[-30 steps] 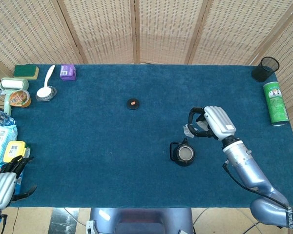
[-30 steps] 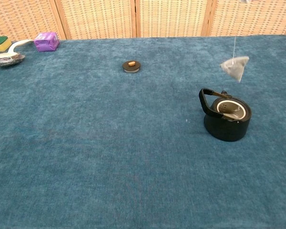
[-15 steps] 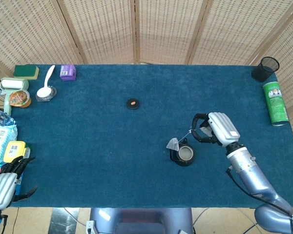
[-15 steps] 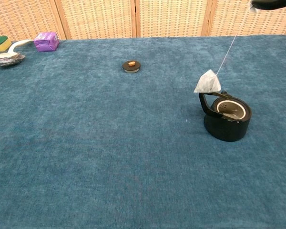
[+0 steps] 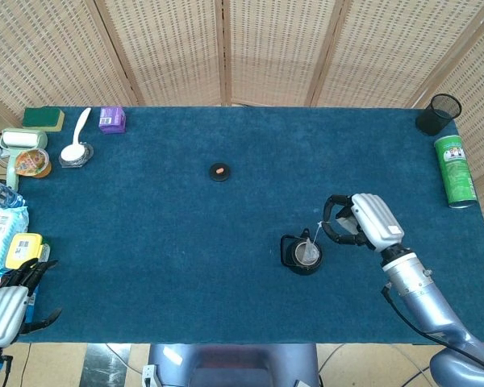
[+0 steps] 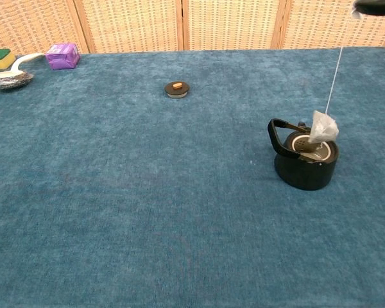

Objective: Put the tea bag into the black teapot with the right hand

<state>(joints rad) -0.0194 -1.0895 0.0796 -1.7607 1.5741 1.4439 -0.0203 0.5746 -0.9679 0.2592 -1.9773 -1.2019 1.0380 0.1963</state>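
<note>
The black teapot (image 5: 302,255) (image 6: 305,160) stands lidless on the blue cloth at the right. A white tea bag (image 6: 323,126) (image 5: 309,249) hangs on its string just above the pot's open mouth, at its far right rim. My right hand (image 5: 361,222) pinches the string's top end, up and to the right of the pot; in the chest view only its dark edge (image 6: 376,6) shows at the top. My left hand (image 5: 10,302) rests at the table's near left corner with fingers apart, holding nothing.
The pot's lid (image 5: 219,172) (image 6: 177,88) lies mid-table. A purple box (image 5: 111,119), spoon on a dish (image 5: 76,152), sponge (image 5: 43,118) and packets (image 5: 8,234) crowd the left side. A green can (image 5: 454,170) and black mesh cup (image 5: 438,114) sit at the far right.
The right hand moved toward the near right, and the tea bag swung from the pot's handle side across to hang over its mouth. The left hand stayed still.
</note>
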